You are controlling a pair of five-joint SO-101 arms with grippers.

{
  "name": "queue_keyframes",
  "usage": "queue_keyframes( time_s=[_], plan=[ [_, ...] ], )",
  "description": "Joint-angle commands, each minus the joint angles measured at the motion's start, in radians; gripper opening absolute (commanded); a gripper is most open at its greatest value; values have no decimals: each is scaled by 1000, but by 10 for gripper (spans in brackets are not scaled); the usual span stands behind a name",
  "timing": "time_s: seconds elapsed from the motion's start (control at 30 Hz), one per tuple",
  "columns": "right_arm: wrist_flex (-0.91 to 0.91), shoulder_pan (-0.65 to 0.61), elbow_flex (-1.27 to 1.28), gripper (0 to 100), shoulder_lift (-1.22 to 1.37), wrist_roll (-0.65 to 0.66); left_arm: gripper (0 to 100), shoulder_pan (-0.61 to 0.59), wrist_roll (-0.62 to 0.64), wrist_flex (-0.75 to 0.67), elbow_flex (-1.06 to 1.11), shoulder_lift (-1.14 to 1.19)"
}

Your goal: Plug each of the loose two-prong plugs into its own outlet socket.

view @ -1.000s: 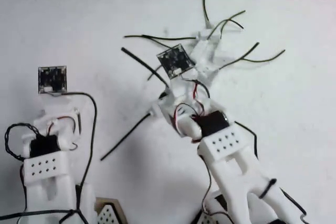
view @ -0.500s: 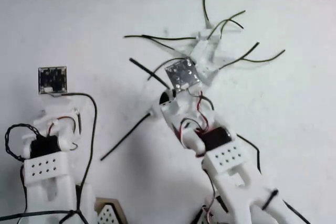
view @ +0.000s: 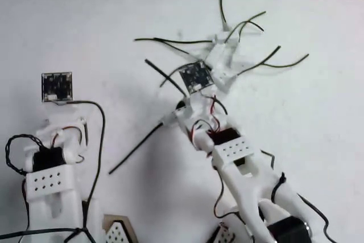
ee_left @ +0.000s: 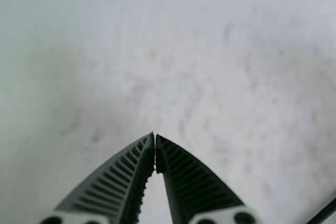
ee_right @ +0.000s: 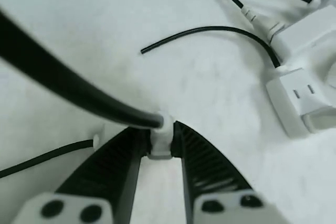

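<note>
Leaning toward the outlet socket (ee_right: 302,98), right gripper (ee_right: 160,129) pinches a plug (ee_right: 159,144); left gripper (ee_left: 155,141) sits closed.

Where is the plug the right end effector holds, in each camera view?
Right wrist view: white plug clamped in the right end effector, its black cable leading away.
High view: mid-table, hidden under that arm's wrist camera; the cable runs out from there.
Left wrist view: shut left end effector over the white table.
Shared landmark: the outlet block, near the plug in high and right wrist views.
</note>
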Motion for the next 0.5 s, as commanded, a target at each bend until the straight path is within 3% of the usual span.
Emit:
queue_keyframes(
  time_s=[0.0, 0.47],
  plan=[
    [-18, 13, -15, 17, 25, -6, 24, -10, 5, -20, -3, -21],
    [-18, 19, -121, 17, 171, -8, 24, -7, 3, -26, 17, -28]
  ],
)
